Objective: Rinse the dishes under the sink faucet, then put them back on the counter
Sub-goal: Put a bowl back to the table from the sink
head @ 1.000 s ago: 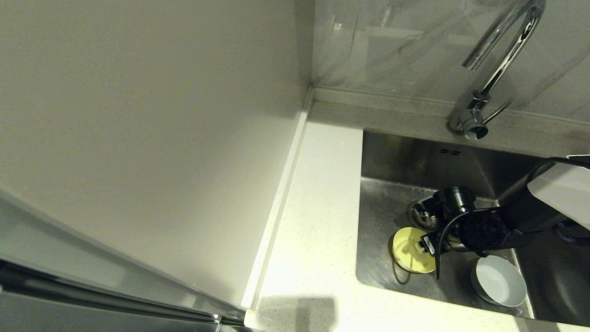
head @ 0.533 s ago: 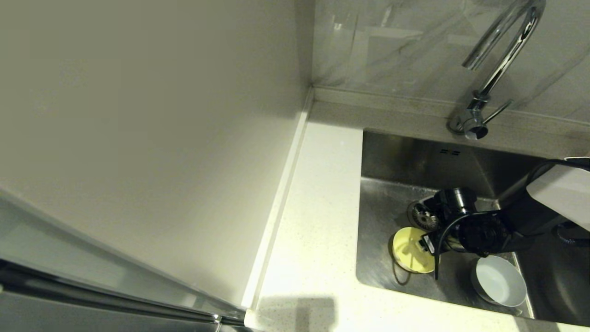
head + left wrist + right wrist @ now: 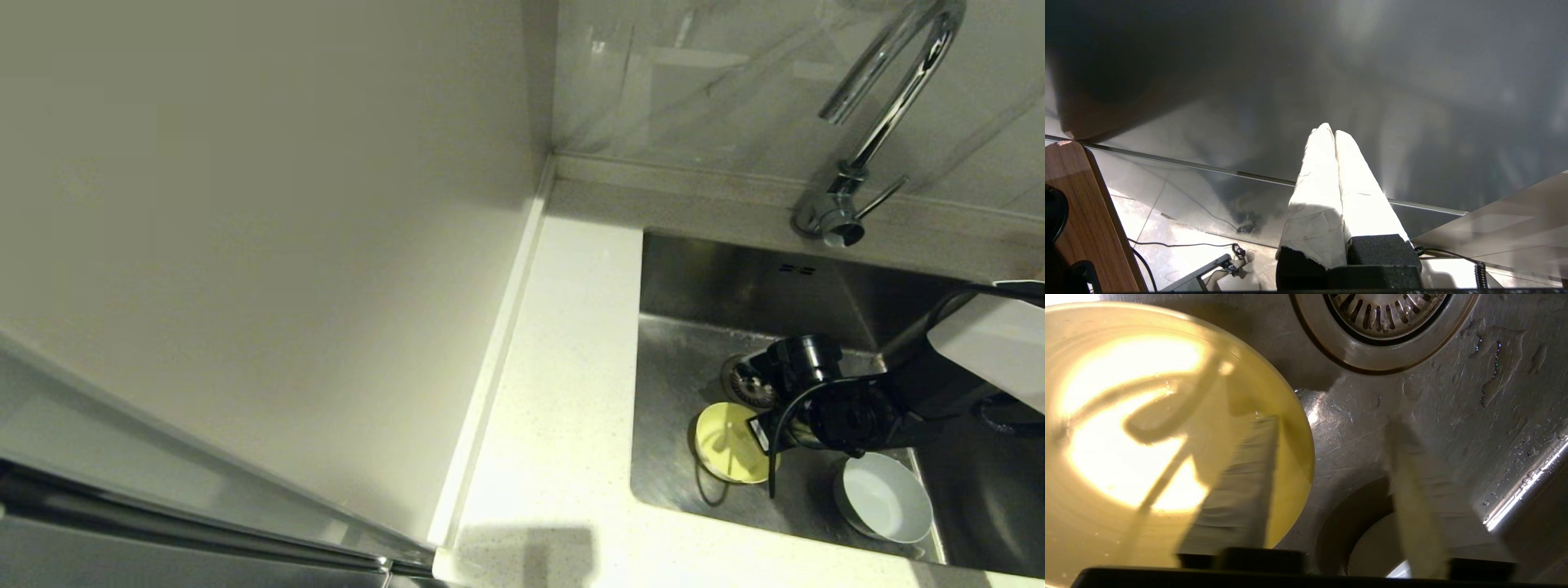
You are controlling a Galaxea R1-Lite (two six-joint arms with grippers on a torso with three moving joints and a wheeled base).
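A yellow bowl (image 3: 727, 445) (image 3: 1147, 437) lies on the floor of the sink (image 3: 678, 367), just near of the round strainer drain (image 3: 744, 384) (image 3: 1384, 322). My right gripper (image 3: 763, 431) (image 3: 1331, 433) is low in the sink and open, straddling that bowl's rim: one finger (image 3: 1241, 490) is over the bowl's inside, the other (image 3: 1412, 498) outside it. A grey bowl (image 3: 884, 498) sits at the sink's near right. Part of the grey bowl (image 3: 1376, 551) shows under the gripper. The chrome faucet (image 3: 886, 98) stands behind the sink. My left gripper (image 3: 1333, 132) is parked, shut and holding nothing.
The white speckled counter (image 3: 563, 392) runs along the sink's left side, bounded by a plain upright panel (image 3: 245, 245). The faucet's thin lever (image 3: 882, 196) sticks out at its base. Water drops lie on the sink floor (image 3: 1494, 367).
My right gripper has eased slightly lower and nearer at the yellow bowl's rim. The bowls have stayed where they were.
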